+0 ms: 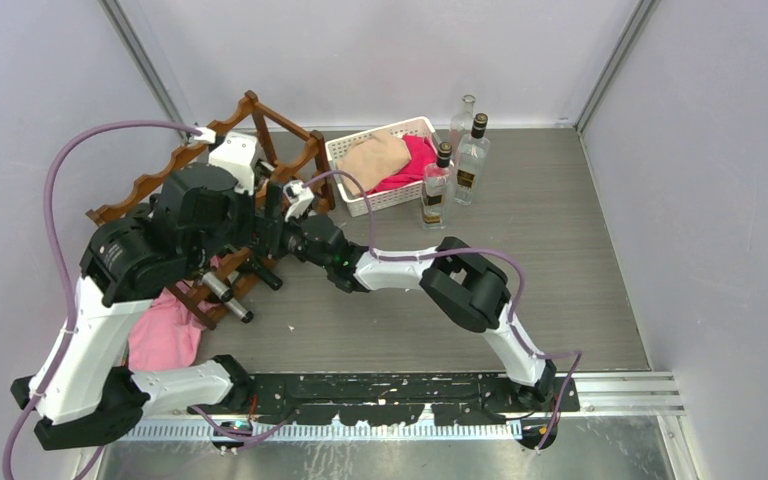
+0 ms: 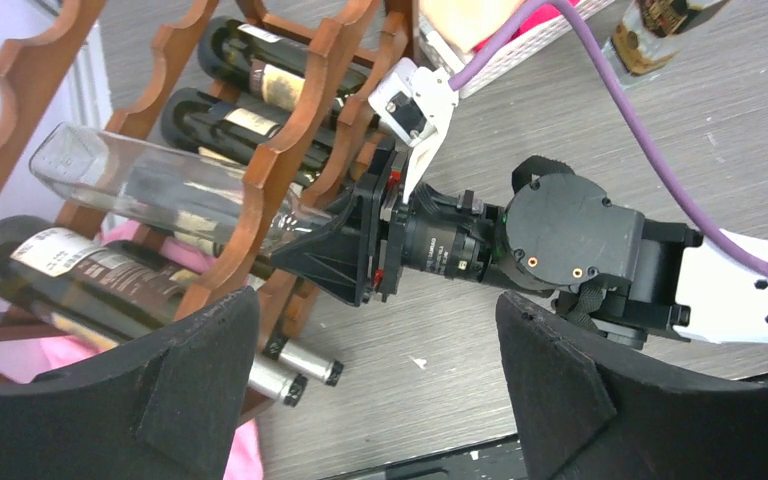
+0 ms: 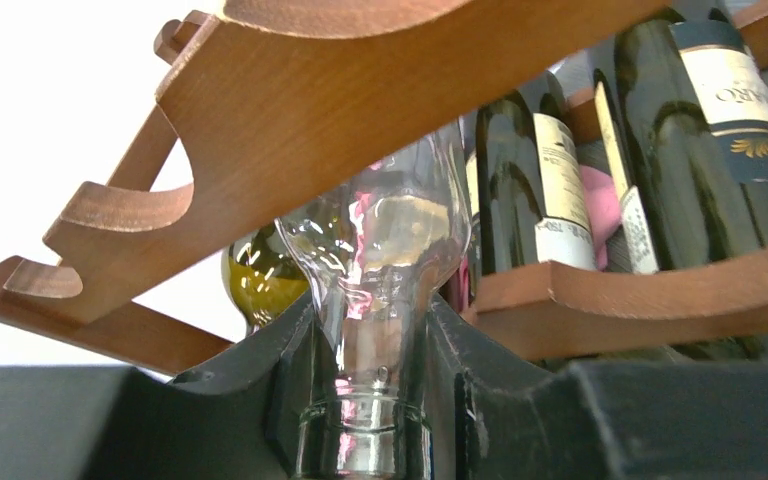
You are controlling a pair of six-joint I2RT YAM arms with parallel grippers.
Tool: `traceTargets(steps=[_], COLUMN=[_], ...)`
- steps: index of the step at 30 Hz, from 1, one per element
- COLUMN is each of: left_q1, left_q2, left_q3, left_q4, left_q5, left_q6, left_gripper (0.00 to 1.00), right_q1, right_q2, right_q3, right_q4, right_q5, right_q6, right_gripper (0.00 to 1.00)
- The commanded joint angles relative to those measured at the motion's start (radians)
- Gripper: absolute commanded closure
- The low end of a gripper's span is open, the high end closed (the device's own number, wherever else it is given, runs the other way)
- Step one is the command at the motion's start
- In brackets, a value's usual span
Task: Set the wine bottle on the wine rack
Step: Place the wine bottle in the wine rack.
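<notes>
Right gripper (image 3: 372, 400) pinches clear glass bottle (image 3: 380, 250) by neck, lower centre; reddish-brown scalloped wooden rack (image 3: 360, 100) hides its base; left gripper (image 2: 375, 380) gapes empty

Left arm (image 1: 90, 330) and right arm (image 1: 480, 290): white links, black joint housings, a purple cable (image 2: 630, 120) along each. The fingers (image 2: 170, 390) are matte black wedges. Brass screws (image 2: 532, 261) dot one round housing (image 2: 560, 220).

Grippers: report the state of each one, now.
Left gripper: open, holding nothing.
Right gripper: shut on the neck of the clear bottle, which is partly in the wine rack.
</notes>
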Motion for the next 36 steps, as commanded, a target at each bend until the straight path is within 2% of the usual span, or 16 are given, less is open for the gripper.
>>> traceTargets(steps=[1, 10, 14, 18, 24, 27, 36], left_q1=[0.005, 0.004, 0.005, 0.004, 0.005, 0.004, 0.004], left_q2=[-0.065, -0.104, -0.108, -0.120, -0.142, -0.147, -0.164], left_q3=[-0.037, -0.080, -0.088, -0.095, -0.104, -0.103, -0.098], left_q4=[0.064, 0.088, 0.086, 0.087, 0.090, 0.090, 0.091], left_q5=[-0.067, -0.090, -0.084, -0.084, -0.087, -0.087, -0.078], left_q6=[0.074, 0.142, 0.156, 0.161, 0.158, 0.153, 0.130], left_gripper=[0.13, 0.12, 0.12, 0.12, 0.12, 0.12, 0.12], right_q1=[0.024, 0.041, 0.048, 0.058, 0.073, 0.079, 0.085], right_q2=[0.012, 0.080, 0.102, 0.112, 0.105, 0.104, 0.062], right_q3=[0.139, 0.275, 0.323, 0.341, 0.317, 0.308, 0.241], right_q4=[0.134, -0.038, -0.103, -0.149, -0.196, -0.210, -0.191], right_q5=[0.030, 0.135, 0.156, 0.160, 0.160, 0.152, 0.161], right_q6=[-0.005, -0.019, -0.039, -0.061, -0.115, -0.147, -0.261], right_gripper=[0.99, 0.94, 0.72, 0.63, 0.39, 0.32, 0.20])
